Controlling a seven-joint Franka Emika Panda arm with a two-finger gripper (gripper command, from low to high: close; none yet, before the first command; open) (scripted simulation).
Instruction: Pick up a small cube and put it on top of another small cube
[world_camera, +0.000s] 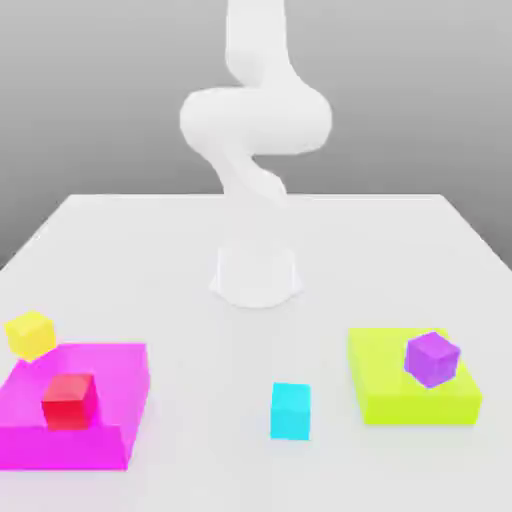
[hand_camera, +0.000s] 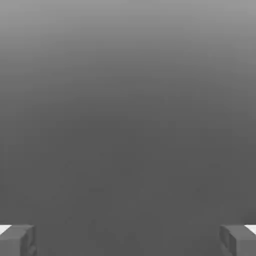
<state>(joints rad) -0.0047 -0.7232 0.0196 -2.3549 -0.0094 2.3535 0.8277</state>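
A: Exterior view: how is the arm (world_camera: 255, 120) posed?
B: It rises from its base (world_camera: 256, 275) on the table (world_camera: 256, 228), bulges sideways in a thick bend, and continues upward until the top edge cuts it off.
A: And the cubes?
B: The small cyan cube (world_camera: 291, 411) lies on the table, between the magenta block (world_camera: 115, 385) and the lime block (world_camera: 420, 408). The red cube (world_camera: 70, 402) overlaps the magenta block, itself cut off at the exterior view's left. The yellow cube (world_camera: 31, 336), near its rear edge, and the purple cube (world_camera: 432, 360), over the lime block, are tilted; their contact with the blocks cannot be told.
A: Hand view?
B: The gripper (hand_camera: 128, 241) has its two fingers wide apart, partly cropped, against a plain grey background that cannot be identified.
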